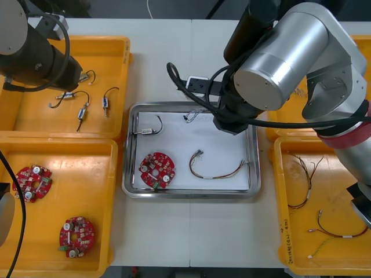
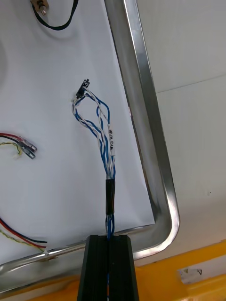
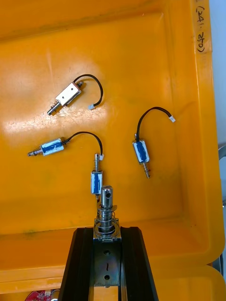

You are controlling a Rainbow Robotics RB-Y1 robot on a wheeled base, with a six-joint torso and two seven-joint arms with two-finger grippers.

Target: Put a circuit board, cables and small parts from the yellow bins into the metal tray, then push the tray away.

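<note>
My right gripper (image 2: 110,241) is shut on a twisted blue and white cable (image 2: 106,141), which trails over the white inside of the metal tray (image 2: 151,141) near a far corner. In the front view the right gripper (image 1: 231,123) is over the tray's far right part, with the blue and white cable (image 1: 193,114) just to the left of it. My left gripper (image 3: 107,231) is shut on a small metal part (image 3: 106,206) with a spring, above the far left yellow bin (image 3: 188,197). In the tray lie a red circuit board (image 1: 156,169), a small metal part with a black lead (image 1: 149,128) and a red and yellow cable (image 1: 217,168).
Several small metal parts (image 3: 141,153) with black leads lie in the far left bin (image 1: 110,49). The near left bin (image 1: 110,202) holds two circuit boards (image 1: 76,236). Loose cables (image 1: 304,179) lie in the near right bin (image 1: 279,202).
</note>
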